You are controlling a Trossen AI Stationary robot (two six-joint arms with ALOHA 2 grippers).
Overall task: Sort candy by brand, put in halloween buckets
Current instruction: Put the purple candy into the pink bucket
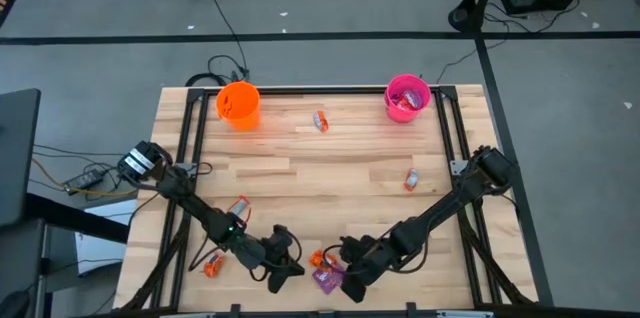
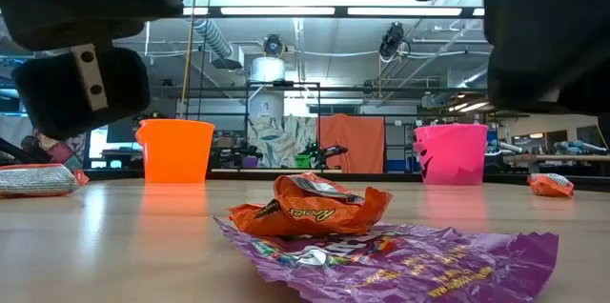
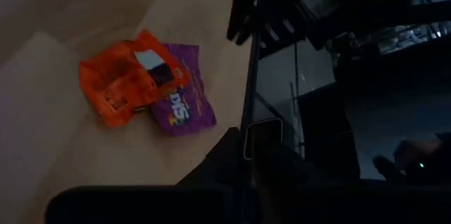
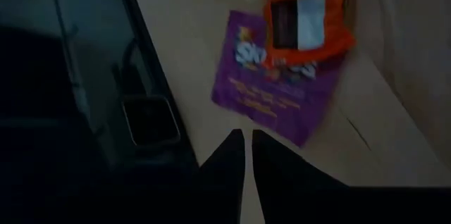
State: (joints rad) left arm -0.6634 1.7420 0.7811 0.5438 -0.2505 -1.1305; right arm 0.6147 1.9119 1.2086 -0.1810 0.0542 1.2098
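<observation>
From above, the wooden worktop (image 1: 330,173) carries the orange bucket (image 1: 239,105) near its far left corner and the pink bucket (image 1: 407,97) near its far right corner, the pink one already holding red wrappers. Single candies lie scattered: one (image 1: 320,121) near the far edge between the buckets, one (image 1: 410,180) toward the right edge, one (image 1: 239,207) and one (image 1: 211,266) on the left side. At the near edge the left end effector (image 1: 287,265) and the right end effector (image 1: 352,278) flank an orange candy (image 1: 318,258) overlapping a purple candy (image 1: 327,278). The low view adds that the orange wrapper (image 2: 310,207) lies crumpled on top of the flat purple one (image 2: 400,257). The left wrist view shows the same pair, orange (image 3: 127,77) over purple (image 3: 184,104); its own fingers are too dark to judge. The right wrist view shows its fingers (image 4: 227,155) nearly together, holding nothing, just short of the purple wrapper (image 4: 275,96).
</observation>
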